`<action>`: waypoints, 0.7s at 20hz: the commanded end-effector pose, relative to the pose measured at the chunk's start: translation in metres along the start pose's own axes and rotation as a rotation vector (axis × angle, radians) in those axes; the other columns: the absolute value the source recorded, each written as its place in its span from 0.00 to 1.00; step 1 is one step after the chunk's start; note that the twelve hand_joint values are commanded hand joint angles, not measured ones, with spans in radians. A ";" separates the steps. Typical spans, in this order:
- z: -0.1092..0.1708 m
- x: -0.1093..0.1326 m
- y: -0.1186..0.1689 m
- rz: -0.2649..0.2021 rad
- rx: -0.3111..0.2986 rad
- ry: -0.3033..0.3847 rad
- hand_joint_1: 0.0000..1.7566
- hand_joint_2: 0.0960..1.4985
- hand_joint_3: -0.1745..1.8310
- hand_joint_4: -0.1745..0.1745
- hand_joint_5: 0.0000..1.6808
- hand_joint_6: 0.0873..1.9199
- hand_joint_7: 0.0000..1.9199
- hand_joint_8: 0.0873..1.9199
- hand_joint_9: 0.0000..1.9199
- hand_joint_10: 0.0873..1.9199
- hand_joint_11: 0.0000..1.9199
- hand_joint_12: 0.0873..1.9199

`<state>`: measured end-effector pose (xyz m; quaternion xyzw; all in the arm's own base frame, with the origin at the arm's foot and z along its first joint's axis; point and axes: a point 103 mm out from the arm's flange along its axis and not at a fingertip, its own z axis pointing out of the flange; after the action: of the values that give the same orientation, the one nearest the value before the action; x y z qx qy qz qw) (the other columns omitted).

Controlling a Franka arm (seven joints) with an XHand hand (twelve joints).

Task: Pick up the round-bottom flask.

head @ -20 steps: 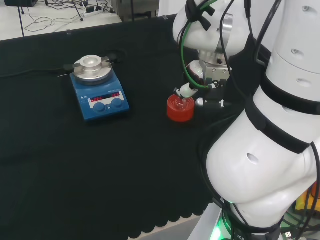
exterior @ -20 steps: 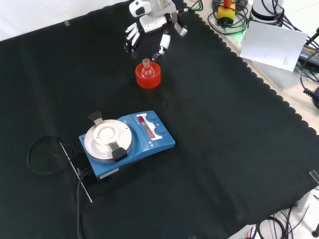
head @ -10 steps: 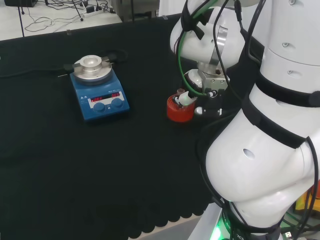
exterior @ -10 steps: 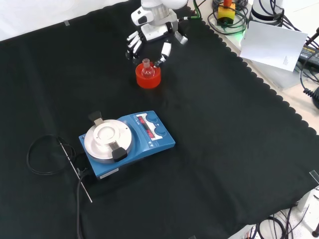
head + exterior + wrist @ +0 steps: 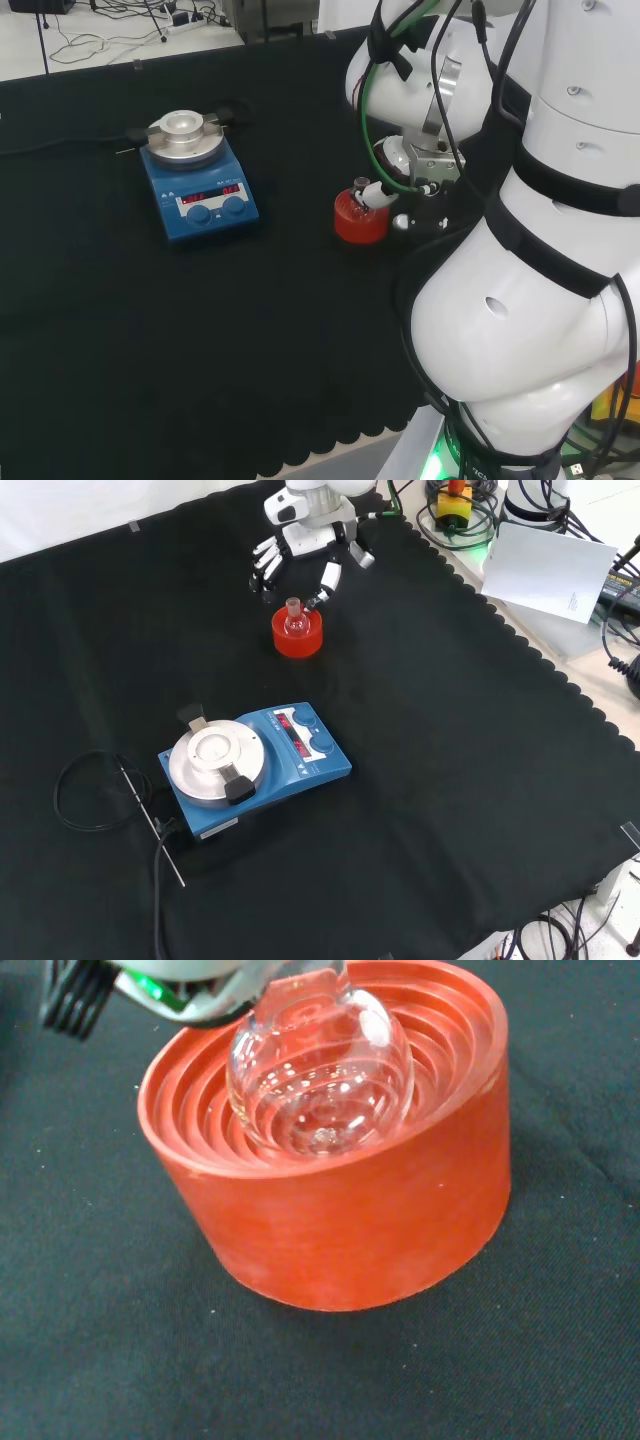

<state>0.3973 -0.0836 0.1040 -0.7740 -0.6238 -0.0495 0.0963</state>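
Round-bottom flask (image 5: 294, 621) sits neck-up in the red ribbed stand (image 5: 297, 637) on the surface (image 5: 450, 780), directly nearer the camera than the hand (image 5: 308, 550) in the front view, whose fingers (image 5: 264, 565) are spread, holding nothing, just short of the neck.

Flask neck: in the wrist view the round-bottom flask (image 5: 320, 1070) runs up behind a blurred part of my hand (image 5: 190, 985), so its mouth is hidden.
Flask in head view: small; a finger covers only part of it, its clear neck showing above the red ribbed stand (image 5: 358, 220).
Finger contact: cannot tell from the front view.
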 end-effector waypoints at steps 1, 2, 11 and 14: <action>0.003 0.007 0.000 -0.002 -0.006 -0.008 0.50 0.38 0.40 0.35 0.40 0.31 0.20 0.32 0.30 0.29 0.12 0.69; 0.003 0.005 0.000 -0.003 -0.005 -0.005 0.50 0.38 0.40 0.35 0.41 0.31 0.20 0.32 0.30 0.29 0.12 0.69; 0.008 0.010 0.003 -0.007 -0.011 -0.017 0.51 0.37 0.40 0.35 0.44 0.33 0.21 0.32 0.30 0.29 0.12 0.69; 0.008 0.010 0.003 -0.005 -0.017 -0.019 0.51 0.38 0.40 0.35 0.45 0.34 0.22 0.32 0.30 0.29 0.12 0.69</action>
<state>0.4017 -0.0761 0.0987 -0.7742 -0.6250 -0.0470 0.0878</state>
